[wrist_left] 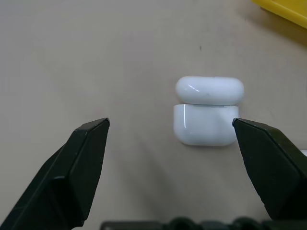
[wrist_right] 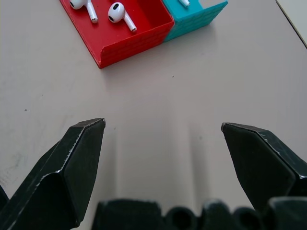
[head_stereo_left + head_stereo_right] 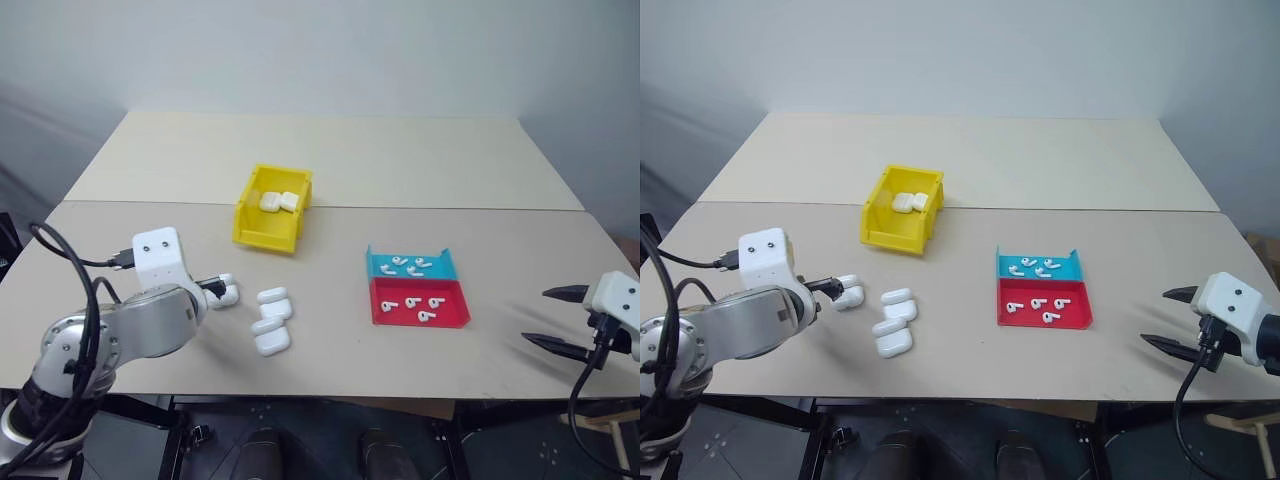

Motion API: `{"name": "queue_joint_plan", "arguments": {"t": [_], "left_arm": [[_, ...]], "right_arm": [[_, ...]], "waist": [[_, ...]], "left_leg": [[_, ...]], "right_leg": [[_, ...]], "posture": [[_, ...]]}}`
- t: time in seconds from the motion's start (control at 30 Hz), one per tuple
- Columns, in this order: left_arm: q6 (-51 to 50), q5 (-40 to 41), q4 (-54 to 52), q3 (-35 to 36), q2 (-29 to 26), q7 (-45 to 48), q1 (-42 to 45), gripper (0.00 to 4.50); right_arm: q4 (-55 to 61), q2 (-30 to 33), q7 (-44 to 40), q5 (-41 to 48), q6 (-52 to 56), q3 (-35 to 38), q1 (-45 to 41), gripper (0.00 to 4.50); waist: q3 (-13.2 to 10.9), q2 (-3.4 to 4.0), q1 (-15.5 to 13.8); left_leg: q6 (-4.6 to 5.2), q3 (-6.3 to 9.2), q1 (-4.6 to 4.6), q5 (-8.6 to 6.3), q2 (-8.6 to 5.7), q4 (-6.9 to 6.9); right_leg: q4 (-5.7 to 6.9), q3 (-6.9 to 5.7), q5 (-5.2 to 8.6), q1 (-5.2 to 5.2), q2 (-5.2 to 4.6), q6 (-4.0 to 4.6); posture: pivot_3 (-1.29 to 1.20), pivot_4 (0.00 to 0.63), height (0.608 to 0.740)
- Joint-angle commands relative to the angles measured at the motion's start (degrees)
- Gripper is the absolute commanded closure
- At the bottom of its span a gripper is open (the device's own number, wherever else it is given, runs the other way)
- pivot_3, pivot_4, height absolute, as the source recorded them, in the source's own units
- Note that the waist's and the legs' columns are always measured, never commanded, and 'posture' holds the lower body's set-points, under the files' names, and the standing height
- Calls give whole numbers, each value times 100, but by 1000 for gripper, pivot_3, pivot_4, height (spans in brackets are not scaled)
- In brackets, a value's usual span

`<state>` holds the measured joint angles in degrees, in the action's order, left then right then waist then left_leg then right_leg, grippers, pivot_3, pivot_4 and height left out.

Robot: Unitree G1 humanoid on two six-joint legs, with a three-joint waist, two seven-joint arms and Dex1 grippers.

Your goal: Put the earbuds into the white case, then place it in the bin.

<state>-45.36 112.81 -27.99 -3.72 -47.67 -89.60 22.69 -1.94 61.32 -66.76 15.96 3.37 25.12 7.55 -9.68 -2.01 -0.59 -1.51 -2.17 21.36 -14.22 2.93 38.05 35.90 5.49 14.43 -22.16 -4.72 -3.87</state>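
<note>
Left gripper (image 1: 170,139) spread wide, empty, aimed down at small glossy white hinged case (image 1: 207,111) lying shut on beige tabletop (image 3: 330,160), near yellow plastic open-top bin (image 3: 271,207); likely lining up to grasp. More white cases (image 3: 271,322) loose near bin; two cases (image 3: 279,201) already inside it. Tiny white stemmed earbuds (image 3: 412,302) waited in flat red-and-blue tray (image 3: 456,320), well apart from bin. Right gripper (image 2: 163,143) released, empty, pointed toward tray, probably for earbud pick.
</note>
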Motion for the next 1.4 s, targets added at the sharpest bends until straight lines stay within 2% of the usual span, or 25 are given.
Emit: {"name": "queue_joint_plan", "arguments": {"t": [0.03,0.53,0.9,1.07,1.4], "left_arm": [[-191,19,171,20,56,-29,128,22],[-833,19,992,-282,443,318,688,22],[-888,19,1409,-376,749,218,802,22],[-959,19,1644,-517,647,229,989,22],[-966,19,1902,-580,856,186,1098,22]], "right_arm": [[199,-6,83,68,52,237,29,0],[416,-79,278,93,160,438,298,0],[591,-158,392,75,284,495,389,0],[637,-190,428,68,312,498,417,0],[710,-224,457,61,370,521,462,0]], "waist": [[0,0,6],[0,-1,0],[-1,-1,-9],[-1,-1,-5],[-1,-2,-7]], "left_leg": [[0,0,0,0,0,0],[-1,9,9,1,-1,0],[-3,12,14,2,-1,0],[-4,14,14,3,-1,0],[-5,16,17,3,-2,0]], "right_leg": [[-1,0,0,0,0,0],[-3,-6,0,-4,0,-2],[-7,-8,-1,-3,0,-3],[-6,-11,-1,-4,0,-3],[-6,-12,-1,-5,0,-3]], "posture": [[0,150,740],[0,150,740],[0,150,740],[0,150,740],[0,150,740]]}}
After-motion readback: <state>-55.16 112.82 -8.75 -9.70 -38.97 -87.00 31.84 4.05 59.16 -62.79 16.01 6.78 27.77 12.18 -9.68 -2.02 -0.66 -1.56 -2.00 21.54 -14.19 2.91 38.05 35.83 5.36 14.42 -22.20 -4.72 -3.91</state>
